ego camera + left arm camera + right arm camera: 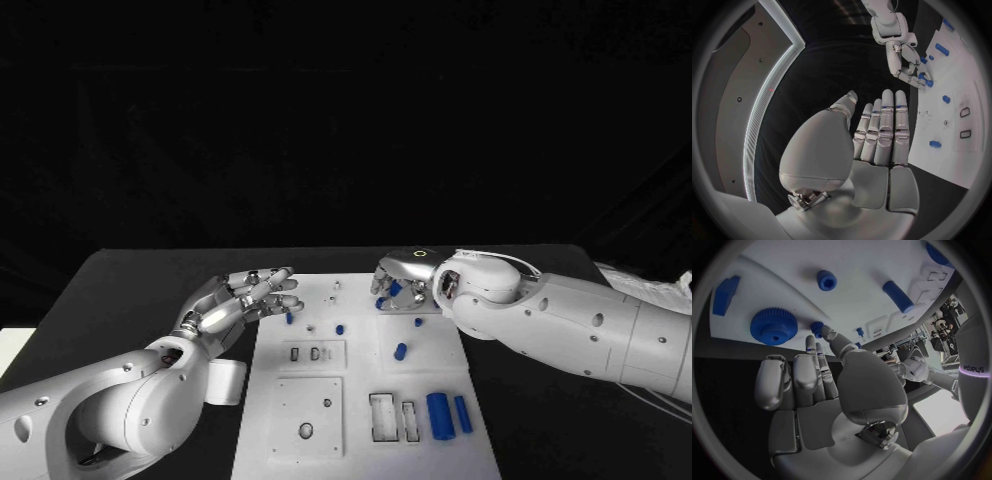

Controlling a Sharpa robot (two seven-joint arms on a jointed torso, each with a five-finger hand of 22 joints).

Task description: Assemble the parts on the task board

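The white task board (361,400) lies centred on the black table (130,290), with blue parts (440,415) scattered across it. The left hand (238,300) hovers at the board's left edge, fingers extended, holding nothing. The right hand (404,280) sits over the far end, fingers curled beside a blue gear (773,326); whether it grasps a part cannot be determined

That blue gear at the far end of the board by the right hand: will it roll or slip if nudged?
The blue gear appears to lie flat on the task board, so it would probably slide rather than roll. Its toothed rim should give fingers some purchase. It looks like rigid plastic, likely light. The right hand is beside it, apparently not gripping it.
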